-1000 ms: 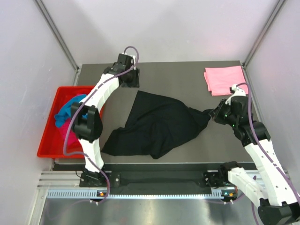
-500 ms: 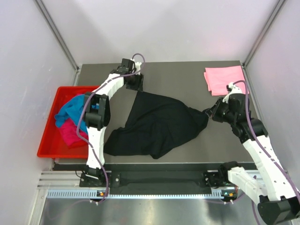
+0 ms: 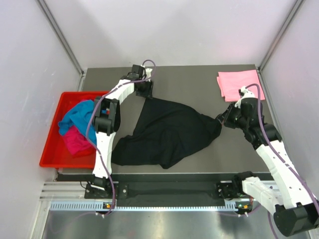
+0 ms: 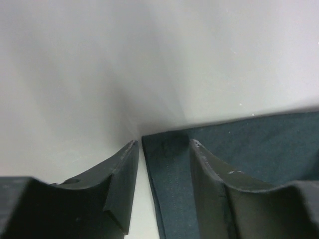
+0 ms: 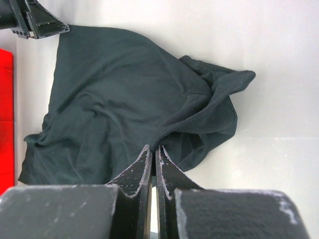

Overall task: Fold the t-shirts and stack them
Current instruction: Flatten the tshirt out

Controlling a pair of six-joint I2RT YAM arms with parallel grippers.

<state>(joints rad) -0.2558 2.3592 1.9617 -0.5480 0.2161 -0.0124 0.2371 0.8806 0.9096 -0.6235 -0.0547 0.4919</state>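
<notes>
Item: black t-shirt (image 3: pixel 169 132), rumpled, mid-counter (image 3: pixel 199 82). Right claw (image 5: pixel 152 149) clenched on its right end. Left claw (image 4: pixel 162 144) released, fingers straddling its far-left corner. Folded pink t-shirt (image 3: pixel 238 83) far right. Turquoise t-shirt (image 3: pixel 75 115) and magenta t-shirt (image 3: pixel 75 142) in red tray (image 3: pixel 50 152).

Lab test cell, from where I sit: plain white panel walls (image 3: pixel 174 30) on metal struts (image 3: pixel 60 37) box in a grey table (image 3: pixel 199 84); slotted aluminium rail (image 3: pixel 164 205) across bottom of frame.
</notes>
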